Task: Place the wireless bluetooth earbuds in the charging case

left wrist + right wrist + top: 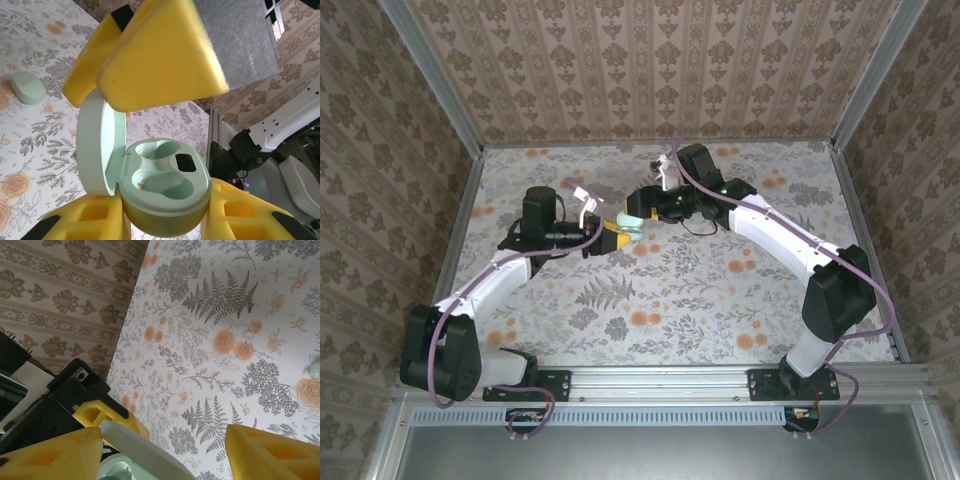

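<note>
Left gripper is clamped on the bottom half of the charging case, one yellow finger on each side of it. The case is off the table, roughly mid-table in the overhead view. Its lid is swung open and stands upright on the left in the left wrist view, and the two moulded wells face the camera, with a dark patch beside them.

Right gripper comes in from the opposite side with its jaws well apart. Its yellow fingers sit right over the top edge of the lid. One looks like it's touching the rim, but it's not pinching anything as far as I can see.

Pose-wise, the left arm runs up from its base at the near left, then the wrist lies level and points right. The right arm sweeps up from the near right, bends at the back and folds back toward the middle, so the two grippers meet nose to nose.

There's a small mint oval lying flat on the table, well clear of the grippers. Might be an earbud, can't tell.

The table has a floral cloth with ferns and orange blossoms. Damask wallpaper covers the three walls, and an aluminium rail runs along the near edge.
</note>
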